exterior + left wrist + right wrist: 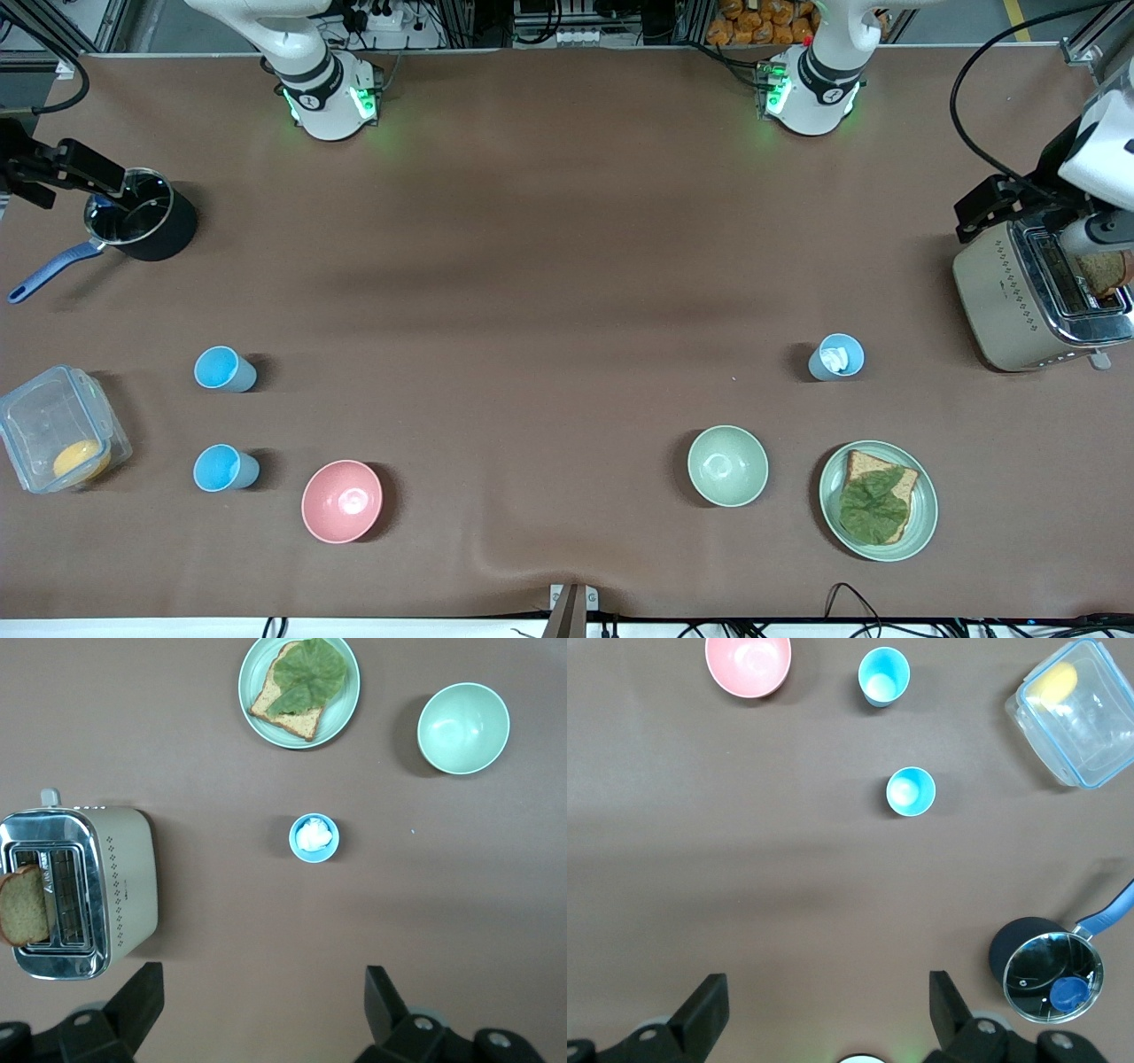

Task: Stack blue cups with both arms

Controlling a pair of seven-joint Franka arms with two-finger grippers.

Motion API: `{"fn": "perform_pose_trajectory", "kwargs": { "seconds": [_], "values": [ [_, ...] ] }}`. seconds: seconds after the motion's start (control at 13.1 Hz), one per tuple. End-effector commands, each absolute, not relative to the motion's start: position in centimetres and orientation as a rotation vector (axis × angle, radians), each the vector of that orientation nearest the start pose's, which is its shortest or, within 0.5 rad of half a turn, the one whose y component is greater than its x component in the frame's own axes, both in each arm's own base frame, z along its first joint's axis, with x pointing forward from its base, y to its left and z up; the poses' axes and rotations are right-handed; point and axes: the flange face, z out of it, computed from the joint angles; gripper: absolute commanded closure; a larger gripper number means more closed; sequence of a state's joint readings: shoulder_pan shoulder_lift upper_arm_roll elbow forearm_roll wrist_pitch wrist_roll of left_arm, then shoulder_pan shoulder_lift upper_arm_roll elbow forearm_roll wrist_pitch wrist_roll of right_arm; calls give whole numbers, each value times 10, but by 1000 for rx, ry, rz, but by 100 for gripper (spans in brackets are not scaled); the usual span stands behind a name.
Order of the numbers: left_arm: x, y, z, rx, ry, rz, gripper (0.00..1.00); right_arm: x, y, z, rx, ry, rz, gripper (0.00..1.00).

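Note:
Three light-blue cups stand upright on the brown table. Two are toward the right arm's end: one (225,369) (910,790), and one nearer the front camera (226,468) (883,675) beside the pink bowl. The third cup (837,357) (314,837), with something white inside, stands toward the left arm's end. My right gripper (828,997) (97,177) is open and empty, high over the table by the pot. My left gripper (264,992) (974,217) is open and empty, high over the table beside the toaster.
A pink bowl (342,501) (748,663), a clear box (58,440) and a black pot (142,226) are toward the right arm's end. A green bowl (727,465) (462,727), a plate (926,523) with bread and lettuce, and a toaster (992,292) (124,886) are toward the left arm's end.

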State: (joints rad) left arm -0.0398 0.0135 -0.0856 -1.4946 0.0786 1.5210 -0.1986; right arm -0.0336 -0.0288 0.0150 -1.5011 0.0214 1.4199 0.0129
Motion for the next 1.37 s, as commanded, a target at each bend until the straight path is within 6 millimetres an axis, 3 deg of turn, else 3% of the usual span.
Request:
{"fn": "perform_pose_trajectory", "kwargs": {
  "seconds": [0.0,0.23,0.31,0.46,0.69,0.76,1.07,1.3],
  "values": [
    [538,-53,651,-3082,-99,16,0,527,-10,663,-3119,-44,92,0],
    [543,-52,652,-3075,-86,5,0,526,-6,660,-3118,-43,114,0],
    [545,-51,645,-3087,-75,35,0,526,-6,660,-3118,-40,114,0],
    [552,-55,618,-3104,-47,120,0,527,-10,652,-3115,-26,140,0],
    [561,-50,552,-3103,-57,210,0,545,-35,604,-3097,42,269,0],
    [561,-37,524,-3106,-93,204,0,556,-45,582,-3087,69,320,0],
    [557,-32,423,-3117,-91,9,0,610,-113,473,-3061,197,359,0],
    [570,-23,354,-3132,-108,-79,0,648,-134,389,-3125,165,275,0]
  ]
}}
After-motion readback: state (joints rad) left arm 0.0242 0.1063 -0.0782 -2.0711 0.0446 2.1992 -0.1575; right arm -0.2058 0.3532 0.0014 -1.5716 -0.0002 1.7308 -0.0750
